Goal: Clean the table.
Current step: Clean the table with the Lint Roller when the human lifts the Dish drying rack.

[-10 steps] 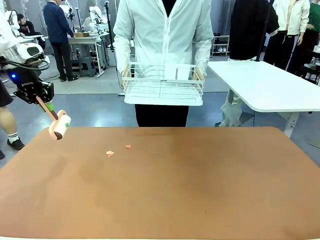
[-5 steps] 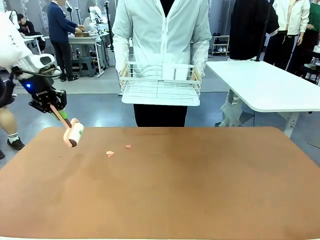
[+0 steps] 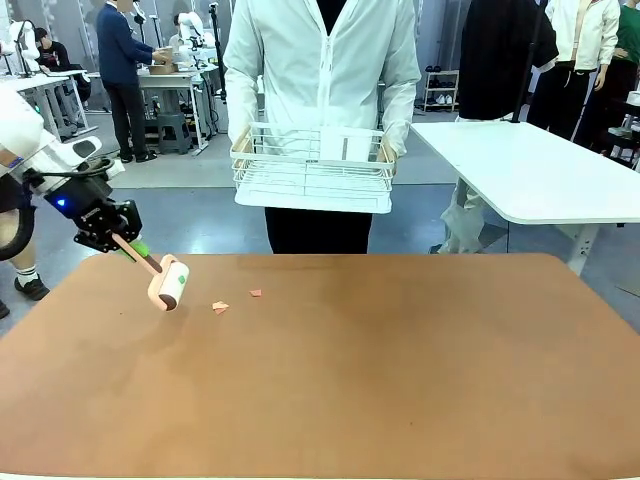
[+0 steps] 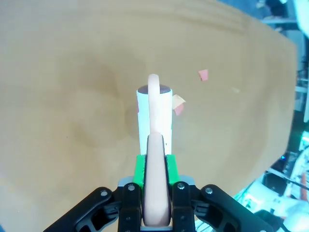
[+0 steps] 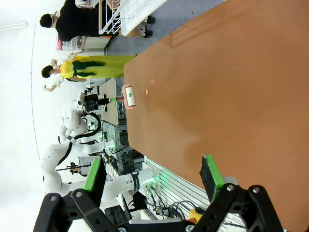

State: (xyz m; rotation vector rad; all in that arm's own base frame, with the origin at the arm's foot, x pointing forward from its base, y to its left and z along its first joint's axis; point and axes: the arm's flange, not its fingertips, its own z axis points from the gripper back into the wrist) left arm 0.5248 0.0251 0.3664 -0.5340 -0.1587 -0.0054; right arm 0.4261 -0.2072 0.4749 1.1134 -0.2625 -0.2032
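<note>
While my left gripper (image 3: 108, 228) is clamped tight on the peach plastic handle of the white-roll lint roller (image 3: 168, 283), the move ahead turns on one thing: the small pink-orange paper scraps (image 3: 219, 307) lie just past the roll's tip, further along the far edge toward the tabletop's middle.

- Roller axis: the roll sits crosswise at the end of the handle, which slants down from my fingers toward the scraps. In the left wrist view, the roller (image 4: 154, 113) points straight away from the left gripper (image 4: 155, 193). Two scraps (image 4: 177, 101) sit just off its tip to one side, and a third lies a bit beyond.
- Roll-to-surface contact: can't tell, it's low over the far-left corner area.
- Nearer arm: left, clearly. My right gripper (image 5: 152, 176) has its jaws spread wide with nothing in them, well apart from the scraps.
- Wide matte reddish-brown tabletop with rounded corners (image 3: 400, 380): smooth, with a few faint darker blotches. Apart from the scraps near the far-left corner, it's bare.
- Person at the far edge holds a white wire basket (image 3: 312, 170) in both hands, above and behind the tabletop.

My call: sweep the roll along its heading, across the scraps.
</note>
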